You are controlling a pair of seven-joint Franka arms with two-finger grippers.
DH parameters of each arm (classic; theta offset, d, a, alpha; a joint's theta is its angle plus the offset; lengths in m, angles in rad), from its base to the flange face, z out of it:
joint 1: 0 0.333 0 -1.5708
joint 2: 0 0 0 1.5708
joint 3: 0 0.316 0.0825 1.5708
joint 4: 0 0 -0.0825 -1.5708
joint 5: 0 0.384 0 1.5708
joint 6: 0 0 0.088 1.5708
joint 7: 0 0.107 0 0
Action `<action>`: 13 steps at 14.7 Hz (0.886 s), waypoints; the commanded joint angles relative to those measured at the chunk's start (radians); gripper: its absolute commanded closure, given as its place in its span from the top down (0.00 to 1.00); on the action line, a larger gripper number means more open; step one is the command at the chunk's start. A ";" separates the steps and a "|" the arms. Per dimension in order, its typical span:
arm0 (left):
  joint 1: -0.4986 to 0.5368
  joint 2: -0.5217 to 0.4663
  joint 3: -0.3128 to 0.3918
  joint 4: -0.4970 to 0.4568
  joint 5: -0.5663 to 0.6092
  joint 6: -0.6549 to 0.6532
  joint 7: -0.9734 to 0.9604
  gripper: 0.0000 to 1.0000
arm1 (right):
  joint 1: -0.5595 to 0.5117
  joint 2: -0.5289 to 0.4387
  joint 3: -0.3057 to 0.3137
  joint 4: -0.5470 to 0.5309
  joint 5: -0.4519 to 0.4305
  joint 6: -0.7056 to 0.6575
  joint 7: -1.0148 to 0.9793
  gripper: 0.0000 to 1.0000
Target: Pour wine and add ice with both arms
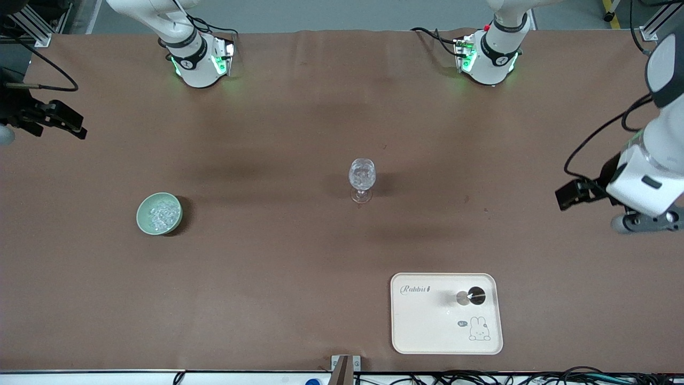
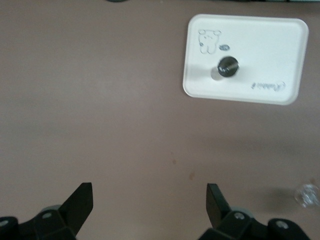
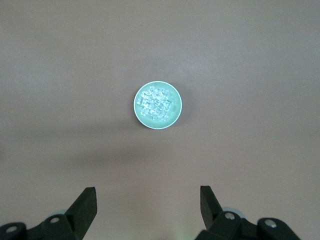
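Brown table (image 1: 299,256); tray (image 1: 417,331) at five o'clock holds a bottle (image 1: 470,295). Both arms are moving high up, left gripper (image 2: 150,200) and right gripper (image 3: 147,200) wide open and empty. Bowl (image 1: 144,227) at nine holds ice (image 1: 160,214). The central glass (image 1: 362,179) looks tippy: a careless reach could topple it.

Brown table, pale dishes, black-and-white arms

The table (image 1: 299,133) is matte reddish brown. The bowl (image 1: 142,220) is pale green, its ice (image 1: 160,213) clear and glinting whitish. The stemmed glass (image 1: 362,179) is colourless. The tray (image 1: 427,331) is cream with a line-drawn rabbit and "Rabbit" script; a dark-topped object (image 1: 475,295) stands on it. The arms are white with black joints and green base lights.
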 commanded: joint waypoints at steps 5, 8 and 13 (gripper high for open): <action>-0.124 -0.332 0.238 -0.325 -0.174 0.019 0.080 1.00 | -0.032 -0.039 0.019 -0.052 -0.013 0.010 -0.034 0.92; -0.125 -0.414 0.238 -0.408 -0.185 0.028 0.082 1.00 | -0.035 -0.038 0.019 -0.047 -0.014 0.012 -0.034 0.92; -0.170 -0.472 0.302 -0.461 -0.205 0.030 0.187 1.00 | -0.059 -0.025 0.019 -0.018 -0.014 0.017 -0.089 0.92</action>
